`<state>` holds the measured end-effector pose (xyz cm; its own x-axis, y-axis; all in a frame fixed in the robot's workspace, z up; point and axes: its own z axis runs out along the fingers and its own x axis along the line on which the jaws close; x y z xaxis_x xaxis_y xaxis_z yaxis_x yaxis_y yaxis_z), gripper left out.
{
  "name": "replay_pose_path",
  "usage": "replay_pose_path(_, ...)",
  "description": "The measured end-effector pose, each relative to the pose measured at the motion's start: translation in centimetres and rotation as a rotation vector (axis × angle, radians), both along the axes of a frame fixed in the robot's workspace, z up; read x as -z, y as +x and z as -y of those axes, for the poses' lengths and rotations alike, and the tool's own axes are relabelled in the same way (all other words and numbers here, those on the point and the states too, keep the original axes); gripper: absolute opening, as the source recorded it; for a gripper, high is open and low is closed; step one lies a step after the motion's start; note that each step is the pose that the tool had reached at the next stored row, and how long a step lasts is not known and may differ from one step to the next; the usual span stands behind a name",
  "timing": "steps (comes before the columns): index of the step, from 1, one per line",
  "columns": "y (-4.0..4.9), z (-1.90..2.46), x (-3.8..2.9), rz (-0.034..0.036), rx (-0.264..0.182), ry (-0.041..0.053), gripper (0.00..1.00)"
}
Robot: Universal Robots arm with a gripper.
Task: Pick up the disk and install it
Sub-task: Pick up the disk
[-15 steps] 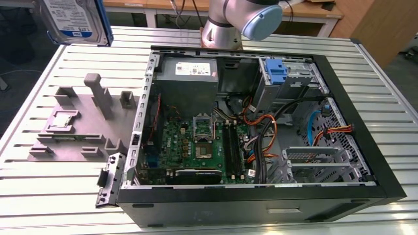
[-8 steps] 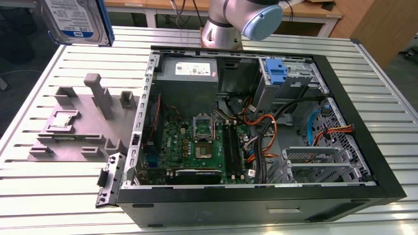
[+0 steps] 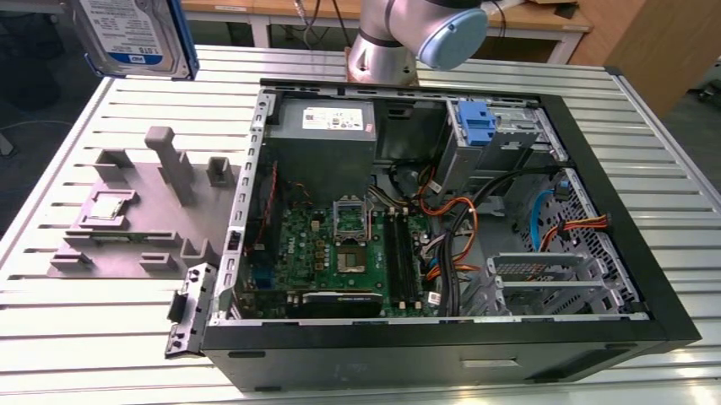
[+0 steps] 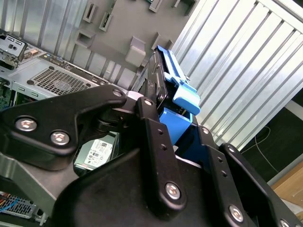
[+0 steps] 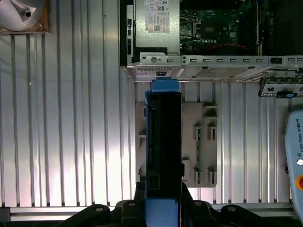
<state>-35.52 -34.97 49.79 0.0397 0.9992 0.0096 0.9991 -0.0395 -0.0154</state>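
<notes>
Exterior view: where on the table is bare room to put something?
Bare table slats: between the grey fixture plate and the near edge; a narrow strip past the computer case on the exterior view's right. Crowded: inside the case, cables and the motherboard.

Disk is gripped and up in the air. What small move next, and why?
Probably carry it sideways toward the case. The gripper is shut on the disk, which hangs over the table to the exterior view's left of the open case, above the grey fixture, not yet over any bay.
</notes>
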Motion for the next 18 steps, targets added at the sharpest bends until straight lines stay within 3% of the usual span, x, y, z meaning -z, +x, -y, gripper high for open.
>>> replay_pose_path(10, 0.01, 0.09, 0.00, 0.0000, 0.000, 0.0000, 0.37)
replay_pose_path(18, 0.09, 1.29, 0.02, 0.0001, 0.000, -0.0076, 0.37)
